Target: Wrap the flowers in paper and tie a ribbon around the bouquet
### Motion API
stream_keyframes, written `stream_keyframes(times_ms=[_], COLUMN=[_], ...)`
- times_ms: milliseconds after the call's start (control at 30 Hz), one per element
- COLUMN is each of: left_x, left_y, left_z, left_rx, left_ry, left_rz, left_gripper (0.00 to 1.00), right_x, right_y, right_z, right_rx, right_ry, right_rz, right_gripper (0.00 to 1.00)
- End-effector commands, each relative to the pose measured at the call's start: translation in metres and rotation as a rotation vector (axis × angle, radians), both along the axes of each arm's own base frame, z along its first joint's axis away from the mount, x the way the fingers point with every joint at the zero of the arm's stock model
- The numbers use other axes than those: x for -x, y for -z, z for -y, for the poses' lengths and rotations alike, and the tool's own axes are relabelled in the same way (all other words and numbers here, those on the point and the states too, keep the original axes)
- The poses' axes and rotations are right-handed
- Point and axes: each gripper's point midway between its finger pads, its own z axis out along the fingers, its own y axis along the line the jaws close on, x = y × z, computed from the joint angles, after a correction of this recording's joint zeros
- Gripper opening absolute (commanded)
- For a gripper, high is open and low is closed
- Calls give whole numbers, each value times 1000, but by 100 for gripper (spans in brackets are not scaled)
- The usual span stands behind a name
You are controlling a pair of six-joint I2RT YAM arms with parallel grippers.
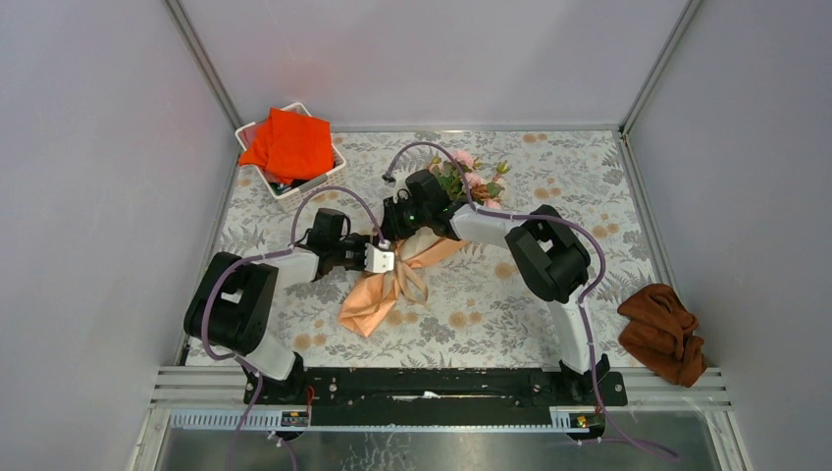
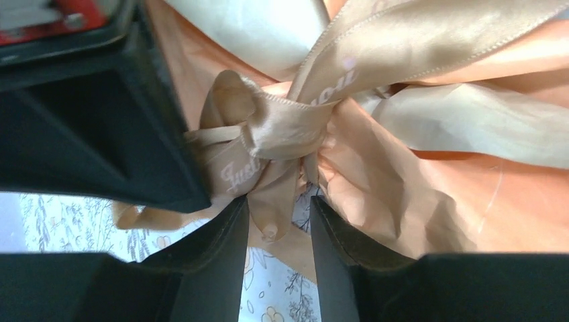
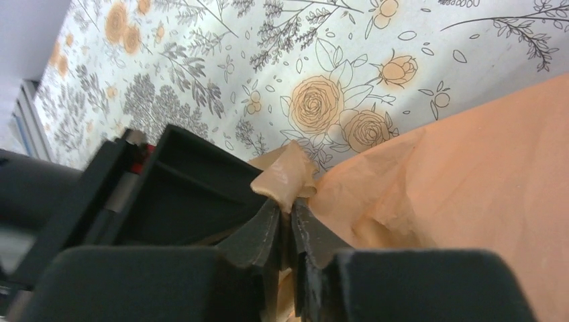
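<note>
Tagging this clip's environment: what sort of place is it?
Likely a lab robot cell: plain grey panel walls on metal framing, left arm and right arm bolted to a black rail, a floral-print tablecloth as worktop.

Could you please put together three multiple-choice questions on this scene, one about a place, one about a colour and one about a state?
1. Where does the orange-red cloth lie?
A. in the white basket at the far left
B. dead centre
C. draped on the far wall

2. What colour are the flowers?
A. white
B. pink
C. yellow

3. What state is the right end effector in?
A. wide open, holding nothing
B. out of sight in every view
C. shut on the ribbon

Answers:
1 A: the top view shows the cloth heaped in the basket in the far left corner.
2 B: pink blooms among green leaves show at the far end of the wrap.
3 C: the right wrist view shows its fingers pinched together on a tan fold of ribbon.
</note>
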Motion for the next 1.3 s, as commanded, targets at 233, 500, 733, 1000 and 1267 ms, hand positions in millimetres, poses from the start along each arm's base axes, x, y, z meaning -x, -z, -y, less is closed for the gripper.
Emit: stream_keyframes(times_ms=[233, 500, 733, 1000, 1267], left_x=[-6, -25, -22, -9, 33], left_y=[10, -1, 12, 28, 3], left_z=[8, 4, 2, 4, 3], left_rx=[-21, 6, -25, -104, -85], left_ry=[28, -87, -104, -1, 71], left_rz=[49, 55, -55, -22, -74], left_gripper=[35, 44, 48, 15, 0], right_x=[-17, -14, -15, -17, -18], right_y=[-30, -30, -32, -29, -29], right_z=[0, 2, 2, 6, 6], right_rx=[-115, -118, -119, -118, -129], right_ry=[37, 23, 21, 22, 15], right_rz=[35, 30, 35, 30, 27], right_gripper=[0, 0, 0, 0, 0])
